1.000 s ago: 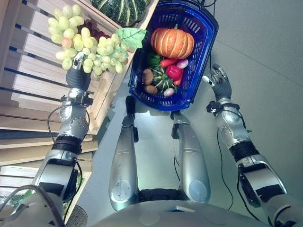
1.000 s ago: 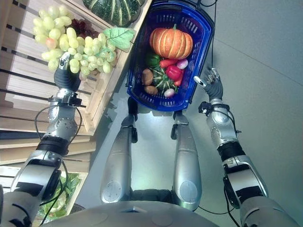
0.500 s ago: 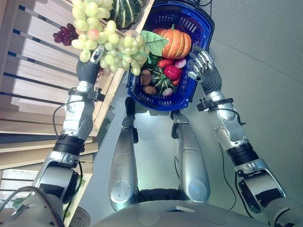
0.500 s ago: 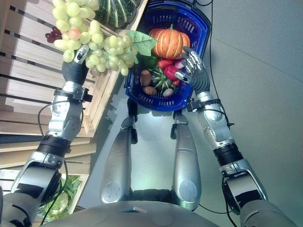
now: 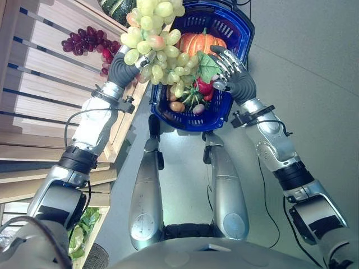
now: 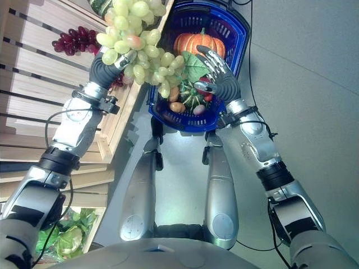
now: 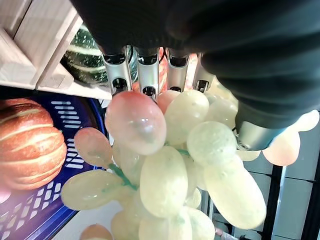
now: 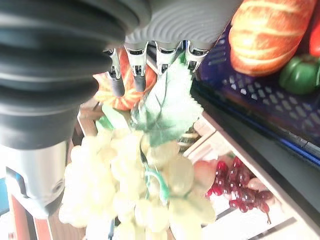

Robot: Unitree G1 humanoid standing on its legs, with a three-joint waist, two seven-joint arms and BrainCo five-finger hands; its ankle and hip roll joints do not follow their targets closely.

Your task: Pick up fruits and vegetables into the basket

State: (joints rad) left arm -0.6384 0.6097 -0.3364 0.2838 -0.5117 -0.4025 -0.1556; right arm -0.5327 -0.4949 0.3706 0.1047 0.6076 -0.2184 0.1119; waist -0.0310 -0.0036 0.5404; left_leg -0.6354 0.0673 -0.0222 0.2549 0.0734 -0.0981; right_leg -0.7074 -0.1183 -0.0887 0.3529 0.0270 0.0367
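Observation:
A big bunch of green grapes (image 5: 152, 40) hangs over the left rim of the blue basket (image 5: 190, 121). My left hand (image 5: 121, 69) is shut on the bunch from the shelf side, and its fingers (image 7: 141, 75) curl round the top grapes (image 7: 165, 170). On the basket's right side my right hand (image 5: 236, 78) is open, its straight fingers (image 8: 161, 56) lying on the bunch's green leaf (image 8: 167, 105). The basket holds an orange pumpkin (image 5: 197, 42), a red pepper (image 5: 203, 87), a potato (image 5: 177, 106) and other vegetables.
A wooden slatted shelf (image 5: 39, 95) runs along the left. A bunch of dark red grapes (image 5: 84, 42) lies on it, with a striped green squash (image 5: 115, 7) beyond. Leafy greens (image 5: 79, 232) sit low at the left. Grey floor lies to the right.
My left hand has carried the green grapes from the shelf rightward to the basket. My right hand has risen from beside the basket to its rim and now touches the leaf.

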